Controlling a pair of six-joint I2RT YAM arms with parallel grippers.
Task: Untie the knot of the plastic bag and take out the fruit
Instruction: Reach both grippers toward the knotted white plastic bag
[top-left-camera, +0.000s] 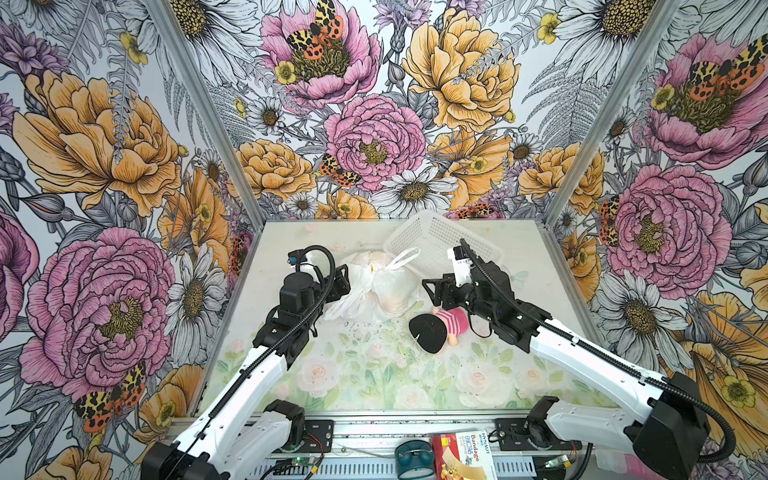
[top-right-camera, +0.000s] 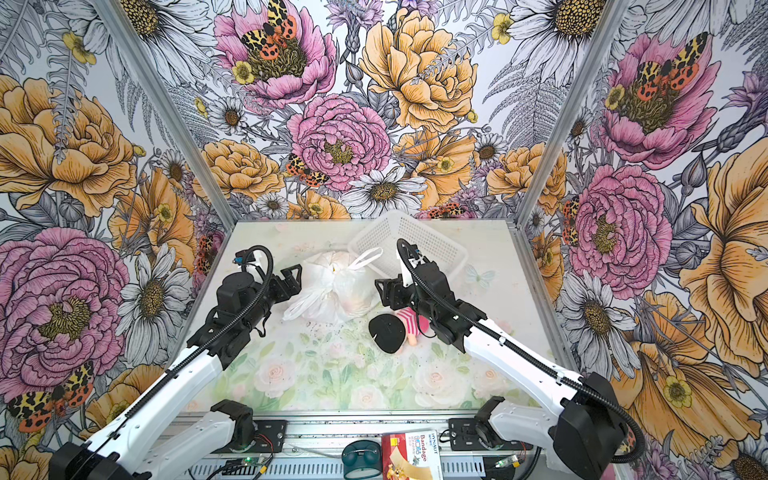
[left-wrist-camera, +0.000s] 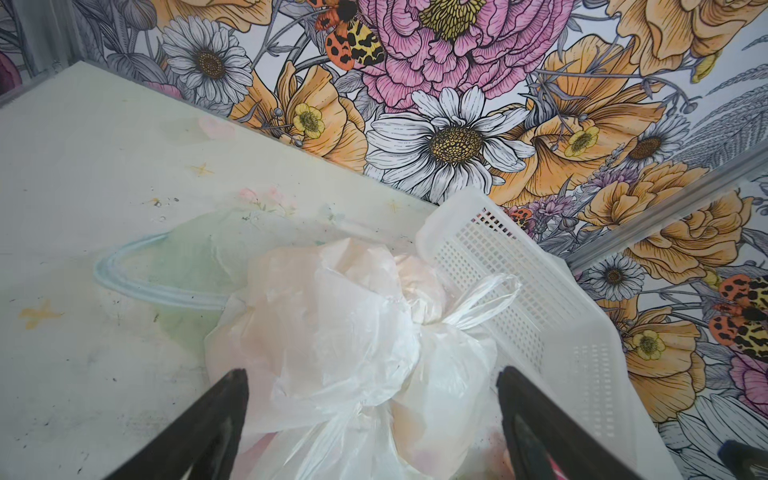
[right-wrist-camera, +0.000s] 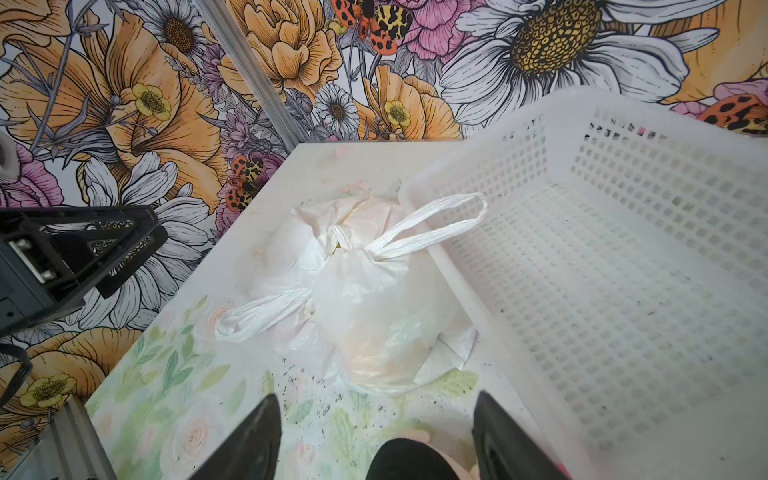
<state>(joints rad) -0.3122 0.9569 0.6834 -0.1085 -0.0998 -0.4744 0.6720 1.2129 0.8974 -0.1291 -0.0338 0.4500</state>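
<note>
The plastic bag (top-left-camera: 388, 291) (top-right-camera: 345, 293) lies tied on the table, against the basket. Its knot (top-left-camera: 376, 269) (right-wrist-camera: 365, 251) (left-wrist-camera: 442, 324) sits on top. One loop handle leans onto the basket rim and the other trails to the front left. The fruit is inside the bag and shows only as faint peach and pink tints through the plastic. My left gripper (top-left-camera: 341, 280) (top-right-camera: 293, 282) (left-wrist-camera: 372, 374) is open at the bag's left side, its fingers clear of the plastic. My right gripper (top-left-camera: 432, 291) (top-right-camera: 384, 291) (right-wrist-camera: 376, 397) is open to the right of the bag, above the doll's head, with nothing held.
A white perforated basket (top-left-camera: 436, 237) (right-wrist-camera: 623, 270) (left-wrist-camera: 540, 299) stands tilted at the back right, touching the bag. A doll (top-left-camera: 440, 326) with black hair and a pink-striped body lies in front of the bag, partly under my right arm. Dark specks dot the mat.
</note>
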